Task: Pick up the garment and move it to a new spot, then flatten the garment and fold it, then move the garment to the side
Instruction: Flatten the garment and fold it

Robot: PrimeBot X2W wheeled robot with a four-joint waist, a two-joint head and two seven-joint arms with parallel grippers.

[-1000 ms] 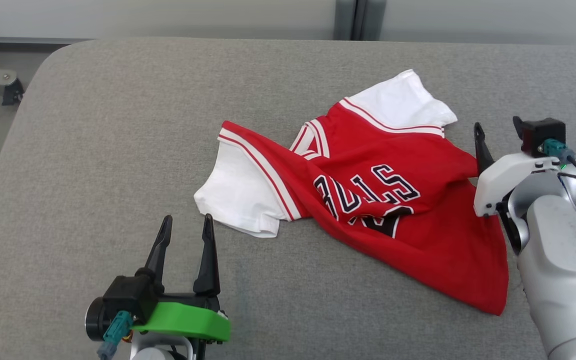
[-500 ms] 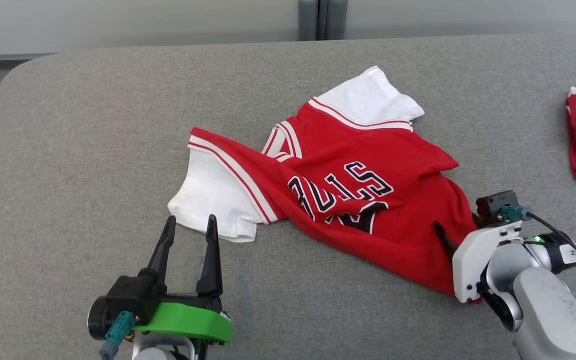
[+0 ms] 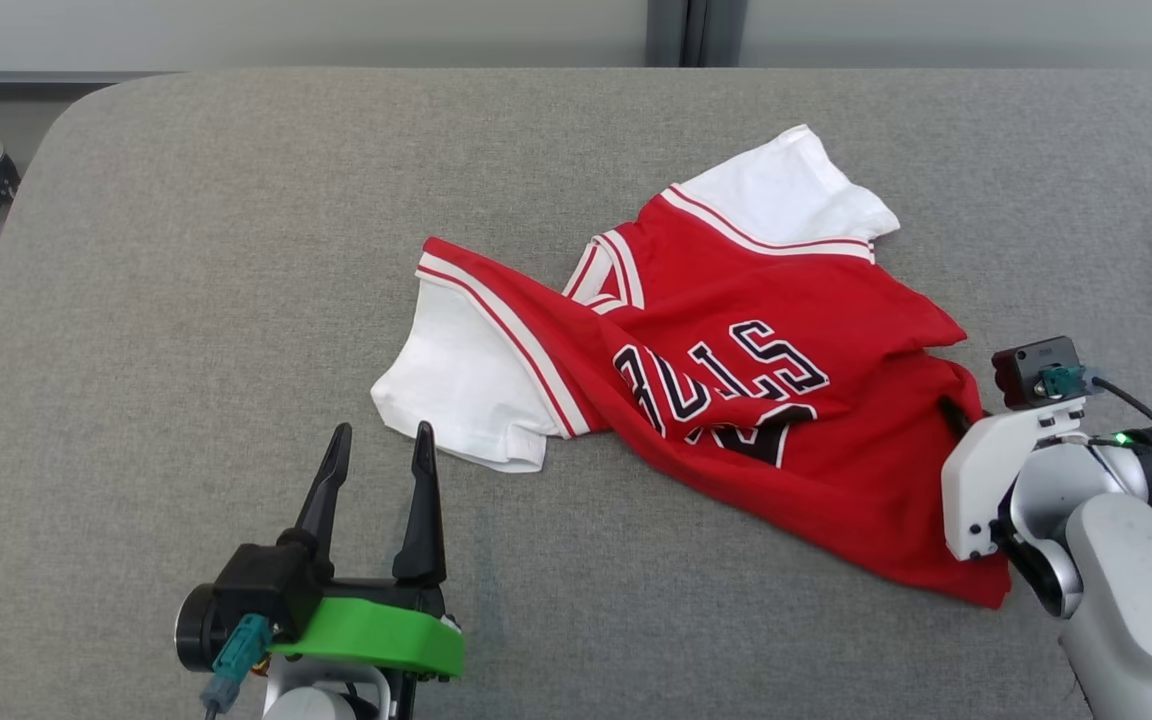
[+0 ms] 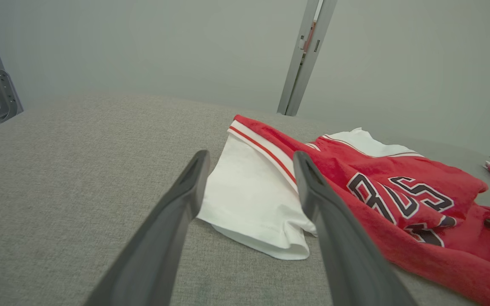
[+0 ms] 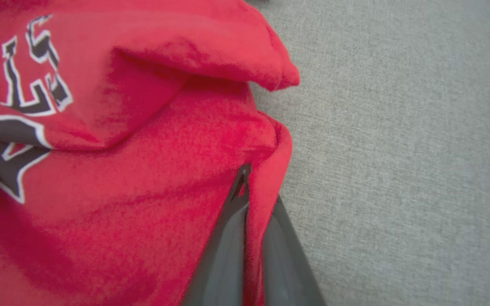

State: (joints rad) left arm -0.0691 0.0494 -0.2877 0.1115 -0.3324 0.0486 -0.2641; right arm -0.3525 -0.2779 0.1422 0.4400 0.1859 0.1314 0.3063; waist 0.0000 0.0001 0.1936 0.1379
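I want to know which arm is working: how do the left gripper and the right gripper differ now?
The left gripper stands open, fingers apart; the right gripper is shut on the red edge of the jersey. The left gripper holds nothing, its tips near the white sleeve; the right gripper sits at the jersey's right side. Both have long dark fingers.

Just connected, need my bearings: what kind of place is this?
Probably a lab test bench, not a home: grey fabric-covered table, bare pale wall panels, metal post, red-and-white jersey.
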